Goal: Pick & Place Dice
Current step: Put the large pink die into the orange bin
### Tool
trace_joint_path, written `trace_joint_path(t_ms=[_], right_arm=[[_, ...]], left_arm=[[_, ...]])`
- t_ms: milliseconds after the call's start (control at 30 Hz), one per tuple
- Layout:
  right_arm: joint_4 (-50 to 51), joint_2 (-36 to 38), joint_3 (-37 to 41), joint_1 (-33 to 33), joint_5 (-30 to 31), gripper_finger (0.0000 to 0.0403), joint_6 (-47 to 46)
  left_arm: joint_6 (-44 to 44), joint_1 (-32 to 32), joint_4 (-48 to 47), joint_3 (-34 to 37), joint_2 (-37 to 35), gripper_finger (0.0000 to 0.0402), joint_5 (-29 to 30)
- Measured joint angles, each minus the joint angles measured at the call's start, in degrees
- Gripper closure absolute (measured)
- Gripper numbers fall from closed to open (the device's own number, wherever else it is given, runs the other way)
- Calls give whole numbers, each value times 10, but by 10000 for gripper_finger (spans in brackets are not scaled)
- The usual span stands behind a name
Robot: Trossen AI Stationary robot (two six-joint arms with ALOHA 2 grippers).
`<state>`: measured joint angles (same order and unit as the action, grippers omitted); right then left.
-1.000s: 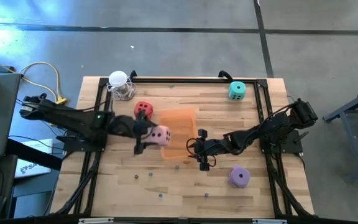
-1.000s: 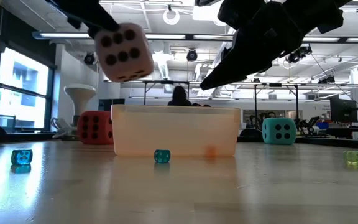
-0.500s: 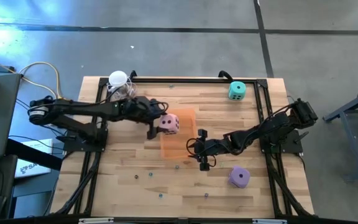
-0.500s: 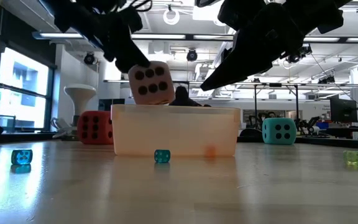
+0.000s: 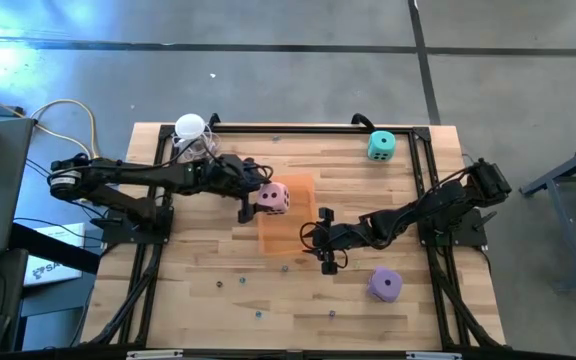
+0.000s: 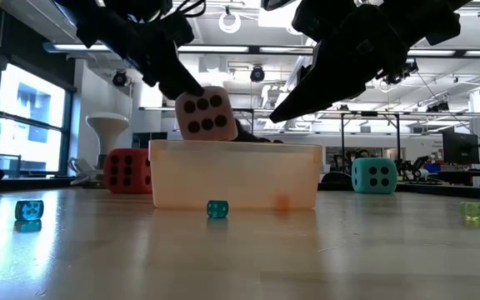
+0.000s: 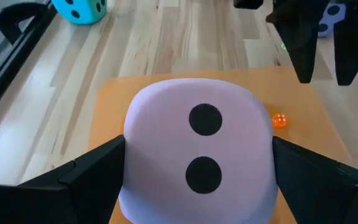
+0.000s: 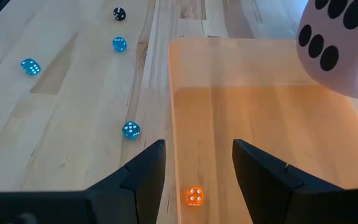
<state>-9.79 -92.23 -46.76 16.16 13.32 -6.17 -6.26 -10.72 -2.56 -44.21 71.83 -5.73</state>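
Note:
The pink die (image 5: 274, 197) hangs in my left gripper (image 5: 264, 200) over the far-left part of the translucent orange tray (image 5: 290, 232). In the low view the pink die (image 6: 207, 113) sits just above the tray's rim (image 6: 236, 146). My right gripper (image 5: 326, 240) is open and holds nothing; it hovers at the tray's right edge, and in its wrist view its fingers (image 8: 145, 171) straddle the tray's edge. The purple die (image 5: 385, 284) rests on the table near the right. The teal die (image 5: 381, 146) rests at the far right. The red die (image 6: 127, 171) stands left of the tray, hidden under my left arm in the high view. My left gripper pinches the pink die between its two fingers, one on each of two opposite side faces (image 7: 132, 168). The fingers (image 7: 86, 177) come from the table's left, slanting down. The die is lifted clear, above the tray, with its two-pip face (image 7: 204, 146) toward the wrist camera.
A small orange die (image 8: 194, 196) lies inside the tray. Small blue dice (image 8: 130, 129) and a dark one (image 8: 119, 13) are scattered on the wood near the tray. A white round object (image 5: 190, 128) sits at the far-left corner. Black rails (image 5: 430, 190) run along the table's sides.
My left gripper, still shut on the pink die, swung from the tray's near-left side toward the far edge and over the tray, and came down until the die hangs just above the rim. In the last half second it barely moved.

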Motion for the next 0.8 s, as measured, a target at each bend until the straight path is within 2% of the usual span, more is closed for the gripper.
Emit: trace_joint_path(t_ms=[533,800], right_arm=[[1,0,0,0,-4,225,0],[1,0,0,0,-4,225,0]], left_arm=[[6,3,-6,3,7,45,1],[49,3,-2,4,42,44,70]])
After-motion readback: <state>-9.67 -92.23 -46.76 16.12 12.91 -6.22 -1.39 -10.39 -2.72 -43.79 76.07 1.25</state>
